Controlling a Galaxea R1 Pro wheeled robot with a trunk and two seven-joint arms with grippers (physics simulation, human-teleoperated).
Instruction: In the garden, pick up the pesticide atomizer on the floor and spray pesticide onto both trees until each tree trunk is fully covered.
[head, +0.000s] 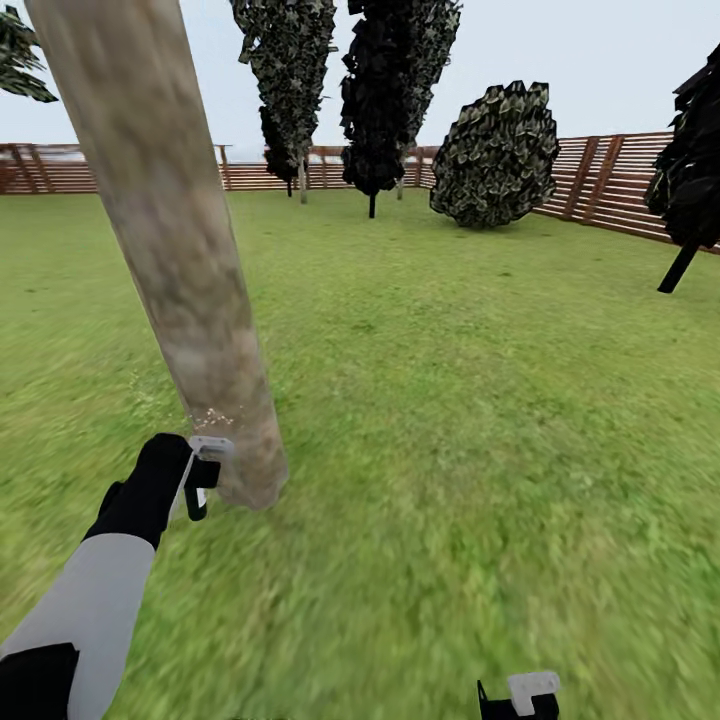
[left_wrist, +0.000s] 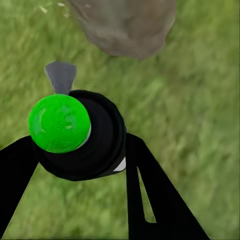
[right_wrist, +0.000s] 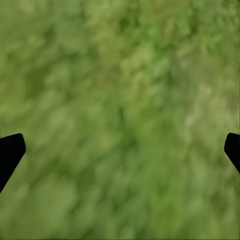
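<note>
At mottled tree trunk (head: 190, 300) | left gripper (left_wrist: 80, 150) clamps round black atomizer (left_wrist: 85, 135) | right gripper (right_wrist: 120, 150) spread over grass (right_wrist: 120, 75)

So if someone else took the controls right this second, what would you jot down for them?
Left gripper: shut on the pesticide atomizer, held beside the base of the near tree trunk, nozzle toward it.
Right gripper: open, empty, over the grass.
Done: atomizer picked up; fine specks show low on this trunk.
Left: cover this whole trunk, as far as I can judge, then find and spray the second tree.
</note>
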